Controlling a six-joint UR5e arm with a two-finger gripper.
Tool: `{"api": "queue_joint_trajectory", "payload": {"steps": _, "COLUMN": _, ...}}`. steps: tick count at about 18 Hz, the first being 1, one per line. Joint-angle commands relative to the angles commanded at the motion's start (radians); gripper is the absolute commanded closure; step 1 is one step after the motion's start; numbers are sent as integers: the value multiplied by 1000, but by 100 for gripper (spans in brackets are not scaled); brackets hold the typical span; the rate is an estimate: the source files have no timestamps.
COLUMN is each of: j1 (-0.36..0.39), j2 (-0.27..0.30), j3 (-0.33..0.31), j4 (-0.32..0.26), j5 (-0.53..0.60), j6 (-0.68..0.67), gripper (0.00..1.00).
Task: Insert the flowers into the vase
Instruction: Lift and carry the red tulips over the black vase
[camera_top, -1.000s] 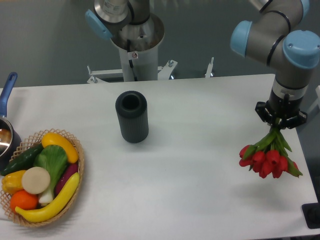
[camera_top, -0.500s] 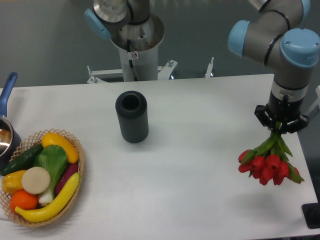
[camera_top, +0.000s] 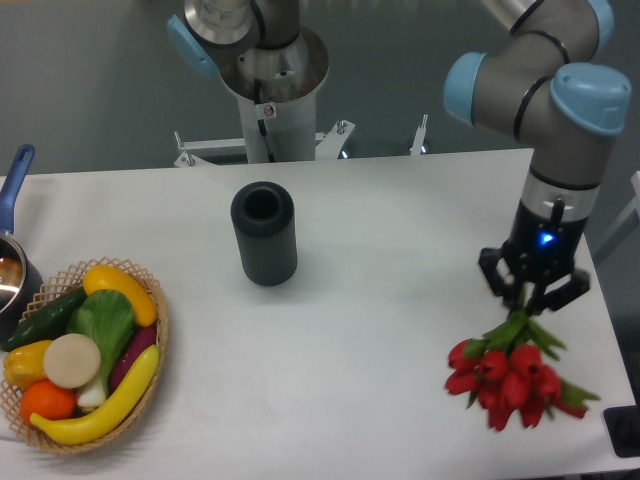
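A: Nearest, the bunch of red tulips with green stems (camera_top: 510, 372) hangs heads-down near the table's right edge; is it held well?

B: The two-finger gripper (camera_top: 531, 296) pinches the stems. They look light, floppy and crushable, so hold there. The dark grey ribbed cylindrical vase (camera_top: 264, 233) stands well apart, farther left.

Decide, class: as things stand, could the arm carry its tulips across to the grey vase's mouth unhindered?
Probably yes. The claw grips the tulips by the stems, and only bare table lies between them and the upright vase, whose mouth is open.
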Motion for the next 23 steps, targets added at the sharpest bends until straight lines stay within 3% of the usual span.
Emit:
{"api": "queue_joint_trajectory", "payload": {"steps": 5, "j1": -41, "j2": 12, "j3": 3, "j4": 20, "j5": -132, "j6": -71, "gripper": 100}}
{"api": "queue_joint_trajectory", "payload": {"steps": 7, "j1": -49, "j2": 23, "j3": -8, "j4": 32, "j5": -248, "j6": -75, "gripper": 100}}
{"api": "queue_joint_trajectory", "payload": {"steps": 12, "j1": -55, "j2": 104, "j3": -141, "j4": 152, "j5": -492, "j6": -85, "gripper": 98}}
{"api": "queue_joint_trajectory", "payload": {"steps": 15, "j1": -46, "j2": 184, "j3": -262, "j4": 192, "j5": -624, "j6": -68, "gripper": 96}}
{"api": "queue_joint_trajectory", "payload": {"steps": 20, "j1": -40, "j2": 282, "j3": -400, "j4": 197, "j5": -801, "j6": -22, "gripper": 96}}
{"api": "queue_joint_trajectory", "payload": {"steps": 23, "j1": -32, "j2": 366, "j3": -486, "j4": 197, "j5": -844, "j6": -17, "gripper": 96}}
